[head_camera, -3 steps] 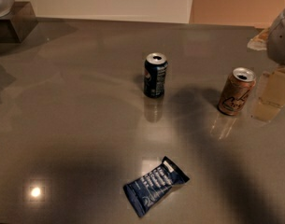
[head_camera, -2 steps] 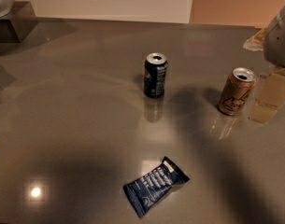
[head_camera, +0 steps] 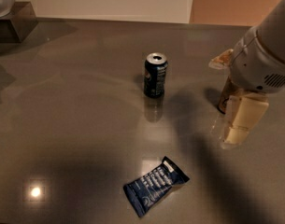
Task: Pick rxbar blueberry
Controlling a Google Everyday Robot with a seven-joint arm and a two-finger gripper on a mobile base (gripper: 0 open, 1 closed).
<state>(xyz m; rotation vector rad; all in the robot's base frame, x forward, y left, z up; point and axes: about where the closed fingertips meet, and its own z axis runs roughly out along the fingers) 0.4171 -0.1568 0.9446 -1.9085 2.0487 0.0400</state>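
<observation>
Camera view: one view, looking down on a grey tabletop [head_camera: 62,106].
Gripper [head_camera: 236,135]: hung at the right, pointing down, well above the tabletop and in front of a brown can [head_camera: 223,101].
Grip: open.
Rxbar blueberry [head_camera: 156,185]: lay flat near the middle of the near edge, skewed, untouched, well apart from the gripper, to its near left.
Dark blue soda can [head_camera: 155,75]: stood upright, farther back than the bar.

Navy rxbar blueberry [head_camera: 156,185] flat, diagonal, apart from gripper [head_camera: 236,133].
</observation>
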